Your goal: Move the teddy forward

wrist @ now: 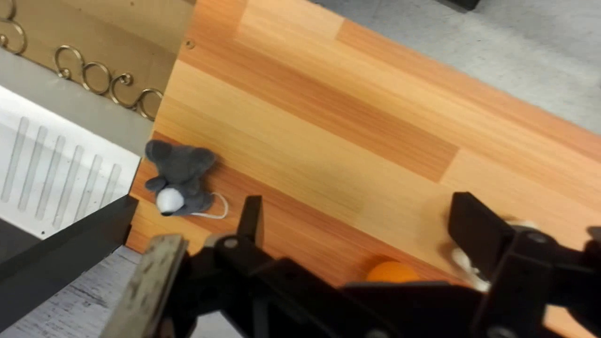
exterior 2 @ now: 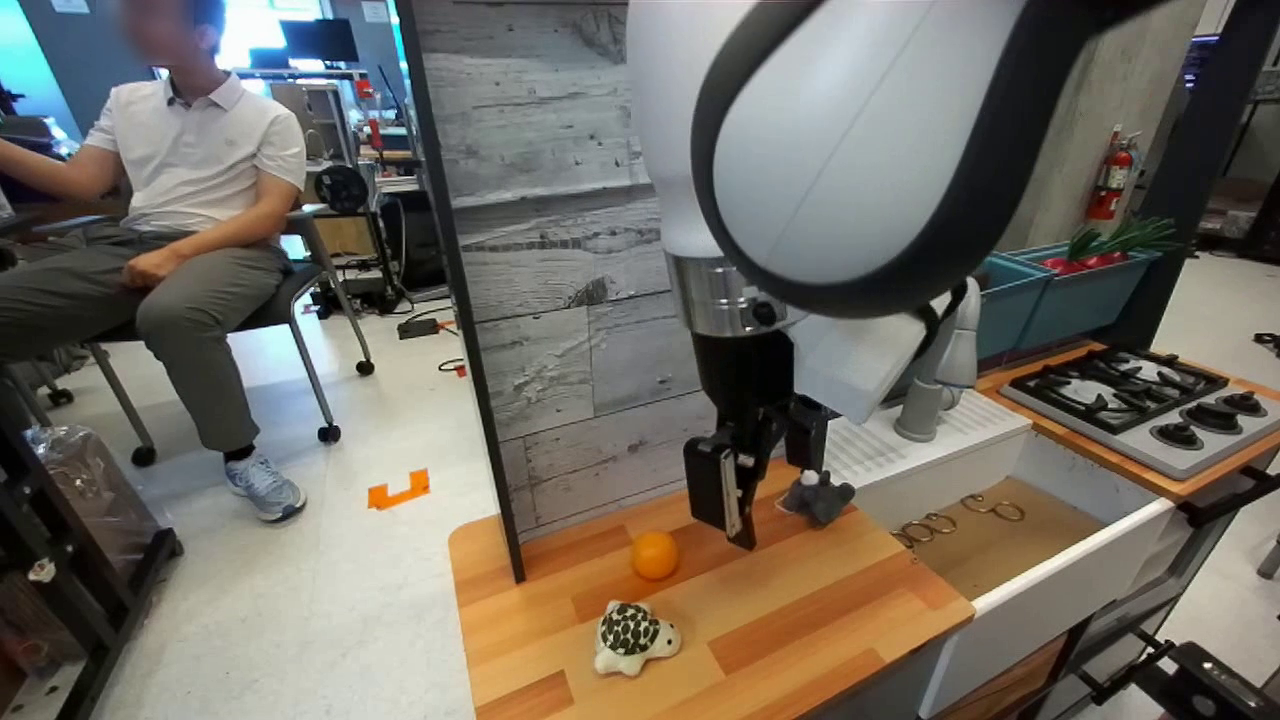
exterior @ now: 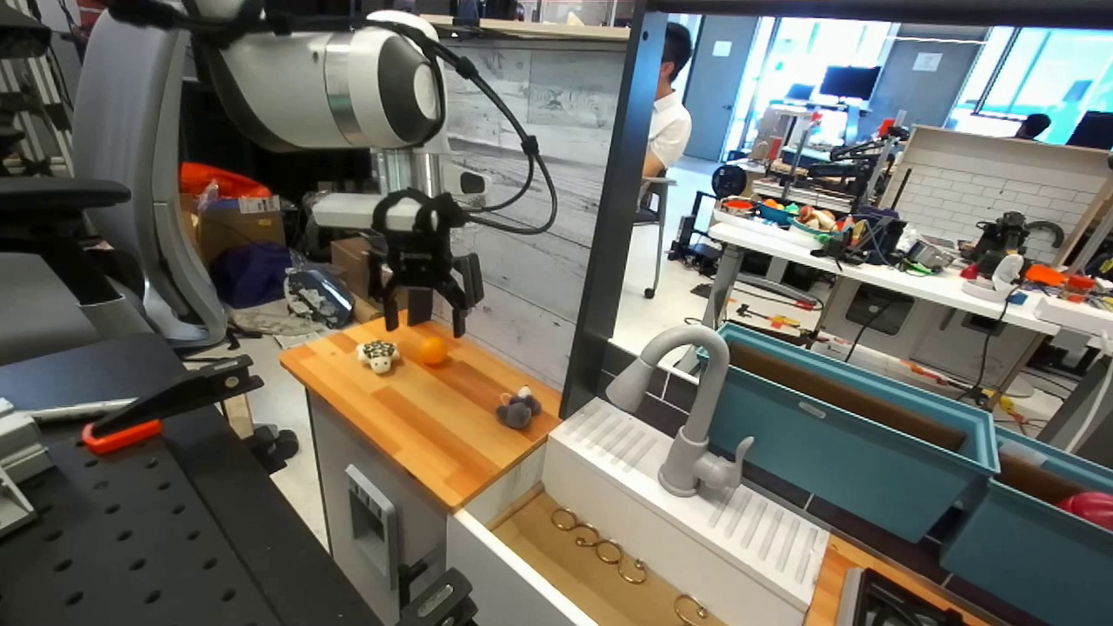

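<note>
The teddy (exterior: 518, 409) is a small dark grey lumpy soft toy with a white snout and a thin pale loop. It lies on the wooden countertop (exterior: 409, 426) near the sink end, by the back panel. It also shows in an exterior view (exterior 2: 818, 498) and at the left in the wrist view (wrist: 182, 171). My gripper (exterior: 423, 320) is open and empty, above the countertop. It also shows in an exterior view (exterior 2: 768, 490). In the wrist view the fingers (wrist: 357, 199) are wide apart, and the teddy lies left of them, untouched.
An orange ball (exterior 2: 655, 556) and a turtle toy (exterior 2: 630, 632) sit on the countertop; the fingers partly hide both in the wrist view. A grey wood-pattern panel (exterior: 539, 191) stands behind. A white sink (exterior: 600, 435) with a grey faucet (exterior: 706, 409) adjoins the teddy's end.
</note>
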